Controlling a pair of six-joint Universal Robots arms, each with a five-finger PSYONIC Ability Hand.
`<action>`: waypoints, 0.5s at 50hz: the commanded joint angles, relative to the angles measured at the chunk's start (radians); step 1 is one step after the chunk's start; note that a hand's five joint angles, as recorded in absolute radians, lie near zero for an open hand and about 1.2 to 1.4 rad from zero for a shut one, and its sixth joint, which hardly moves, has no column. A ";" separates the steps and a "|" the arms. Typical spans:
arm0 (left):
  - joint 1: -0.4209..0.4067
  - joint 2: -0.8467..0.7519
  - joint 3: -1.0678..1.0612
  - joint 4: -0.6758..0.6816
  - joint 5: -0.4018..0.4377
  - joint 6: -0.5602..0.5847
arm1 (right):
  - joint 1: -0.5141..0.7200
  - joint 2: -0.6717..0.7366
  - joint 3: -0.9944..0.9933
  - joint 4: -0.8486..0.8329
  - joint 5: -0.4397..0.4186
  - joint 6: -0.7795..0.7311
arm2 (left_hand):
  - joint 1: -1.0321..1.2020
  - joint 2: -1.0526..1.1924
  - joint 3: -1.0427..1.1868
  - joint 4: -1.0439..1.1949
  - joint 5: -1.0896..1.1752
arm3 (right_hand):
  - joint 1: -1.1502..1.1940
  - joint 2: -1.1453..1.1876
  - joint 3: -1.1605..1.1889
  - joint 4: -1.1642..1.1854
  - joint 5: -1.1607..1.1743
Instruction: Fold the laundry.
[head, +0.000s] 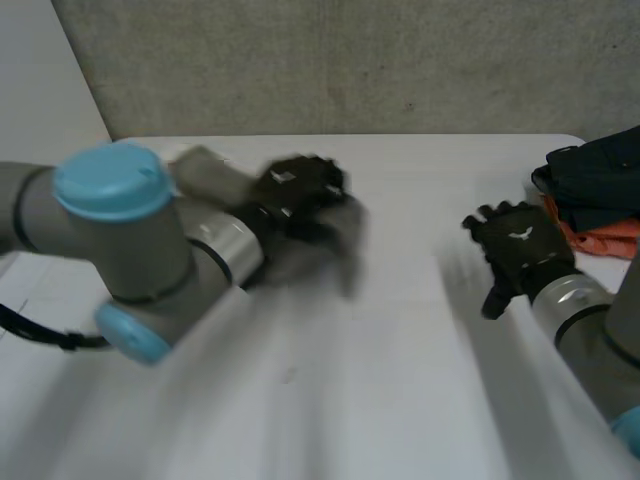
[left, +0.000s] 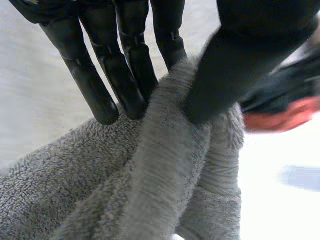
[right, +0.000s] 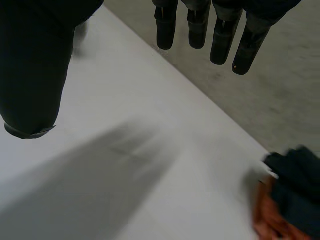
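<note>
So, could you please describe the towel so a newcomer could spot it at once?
Over the white table, look to the robot's left hand. The towel is pinched between its thumb and fingers. It is grey and fluffy, unlike the dark and orange clothes piled at the table's right edge.

A bunched grey terry towel (left: 165, 190) is hanging in the left hand's (left: 127, 65) pinch. Dark and orange clothes (head: 598, 190) are lying stacked at the tabletop's (head: 400, 380) edge.

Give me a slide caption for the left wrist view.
Left hand pinches the grey towel between fingers and thumb; dark and orange clothes beyond.
</note>
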 joint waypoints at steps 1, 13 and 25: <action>-0.089 0.010 0.015 -0.041 0.031 -0.230 | -0.074 -0.006 -0.014 0.000 -0.002 0.003 | -0.734 -0.800 -0.799 -0.802 -0.773 | -0.031 -0.046 -0.041 -0.061 -0.070; 0.163 0.080 0.000 -0.033 0.023 -0.008 | -0.066 -0.005 -0.034 0.016 -0.046 -0.006 | -0.714 -0.780 -0.778 -0.781 -0.752 | -0.031 -0.046 -0.041 -0.061 -0.070; 0.331 -0.053 -0.010 -0.208 0.031 0.506 | 0.036 0.002 -0.063 0.264 -0.086 0.007 | -0.699 -0.765 -0.763 -0.766 -0.737 | -0.031 -0.046 -0.041 -0.061 -0.070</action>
